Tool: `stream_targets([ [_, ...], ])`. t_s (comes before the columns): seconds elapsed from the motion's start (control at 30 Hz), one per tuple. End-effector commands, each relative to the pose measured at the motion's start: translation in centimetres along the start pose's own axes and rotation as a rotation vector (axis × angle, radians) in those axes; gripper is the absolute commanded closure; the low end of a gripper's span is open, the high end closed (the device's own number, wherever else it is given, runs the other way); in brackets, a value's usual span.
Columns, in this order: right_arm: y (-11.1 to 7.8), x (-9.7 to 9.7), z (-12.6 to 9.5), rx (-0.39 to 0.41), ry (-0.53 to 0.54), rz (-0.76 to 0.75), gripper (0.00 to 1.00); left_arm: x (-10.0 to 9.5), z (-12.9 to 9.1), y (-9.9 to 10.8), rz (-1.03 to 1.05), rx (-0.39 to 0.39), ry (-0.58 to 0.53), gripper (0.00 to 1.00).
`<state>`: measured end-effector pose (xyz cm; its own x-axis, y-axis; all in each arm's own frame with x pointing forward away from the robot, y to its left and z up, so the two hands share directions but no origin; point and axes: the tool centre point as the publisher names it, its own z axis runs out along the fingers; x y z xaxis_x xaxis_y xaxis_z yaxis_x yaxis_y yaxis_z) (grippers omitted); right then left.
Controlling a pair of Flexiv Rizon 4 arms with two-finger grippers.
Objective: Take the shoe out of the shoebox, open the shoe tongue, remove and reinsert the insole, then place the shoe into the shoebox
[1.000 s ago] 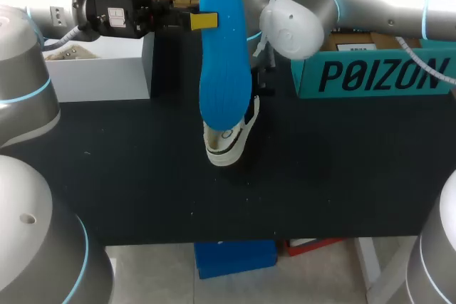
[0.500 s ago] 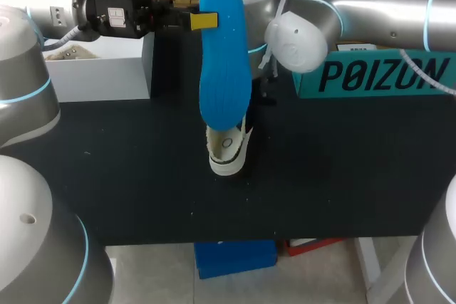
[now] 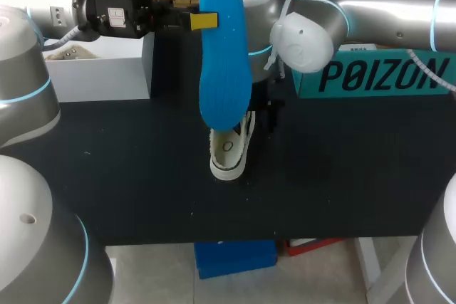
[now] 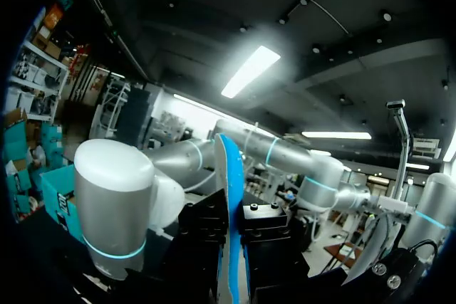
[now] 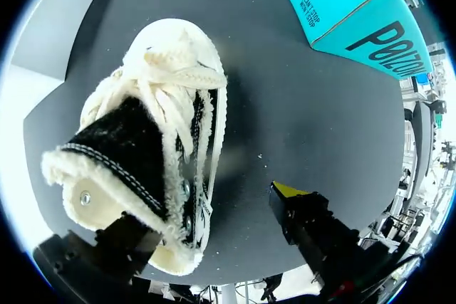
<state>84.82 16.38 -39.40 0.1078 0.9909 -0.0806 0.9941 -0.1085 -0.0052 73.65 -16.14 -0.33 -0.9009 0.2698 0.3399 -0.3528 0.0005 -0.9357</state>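
Insole (image 3: 224, 62) upright, clamped in level left jaws, right jaws apart, pointing down at shoe (image 3: 229, 156)

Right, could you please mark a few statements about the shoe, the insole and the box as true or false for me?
1. The left gripper holds the blue insole up above the table. True.
2. The shoe lies in the teal box. False: it is on the black table, in front of the box.
3. The insole is inside the shoe. False: it is out of the shoe, in the left gripper.
4. In the right wrist view, the yellow fingertip stands apart from the shoe. True.
5. The shoe's laces are red. False: they are off-white.
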Motion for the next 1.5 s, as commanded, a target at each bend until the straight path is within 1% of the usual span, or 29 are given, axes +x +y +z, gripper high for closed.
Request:
stream_targets([
  [0.03, -0.2, -1.7, -1.8, -0.009, 0.042, 0.02, 0.0, 0.1, 0.1, 0.1, 0.001, 0.002, -0.004, 1.0],
  [0.07, -0.2, -2.0, -2.2, 0.006, 0.094, 0.029, 0.0, 0.1, 0.1, 0.1, 0.001, 0.002, -0.004, 1.0],
  [0.1, -0.2, -2.3, -2.3, 0.012, 0.112, 0.034, 0.0, 0.1, 0.1, 0.1, 0.001, 0.002, -0.004, 1.0],
  [0.23, -0.4, -3.9, -3.5, 0.004, 0.192, 0.063, 0.0, 0.1, 0.1, 0.1, 0.001, 0.002, -0.004, 1.0],
  [0.37, -0.4, -5.3, -4.6, -0.002, 0.296, 0.064, 0.0, 0.1, 0.1, 0.1, 0.001, 0.002, -0.004, 1.0],
  [0.53, -0.2, -6.4, -6.0, -0.014, 0.407, 0.052, 0.0, 0.1, 0.1, 0.1, 0.001, 0.002, -0.004, 1.0],
  [0.7, 0.0, -6.8, -7.5, -0.016, 0.552, 0.036, 0.0, 0.1, 0.1, 0.1, 0.001, 0.002, -0.004, 1.0],
  [0.83, 0.0, -6.6, -9.1, -0.027, 0.671, 0.039, 0.0, 0.1, 0.1, 0.1, 0.001, 0.002, -0.004, 1.0],
  [0.93, 0.0, -6.3, -10.5, -0.029, 0.76, 0.059, 0.0, 0.1, 0.1, 0.1, 0.001, 0.002, -0.004, 1.0],
  [1.0, 0.1, -6.3, -11.1, -0.011, 0.812, 0.123, 0.0, 0.1, 0.1, 0.1, 0.001, 0.002, -0.004, 1.0],
  [1.03, 0.1, -6.3, -11.2, -0.005, 0.819, 0.157, 0.0, 0.1, 0.1, 0.1, 0.001, 0.002, -0.004, 1.0],
  [1.5, 0.1, -6.3, -11.2, -0.005, 0.819, 0.157, 0.0, 0.1, 0.1, 0.1, 0.001, 0.002, -0.004, 1.0],
])
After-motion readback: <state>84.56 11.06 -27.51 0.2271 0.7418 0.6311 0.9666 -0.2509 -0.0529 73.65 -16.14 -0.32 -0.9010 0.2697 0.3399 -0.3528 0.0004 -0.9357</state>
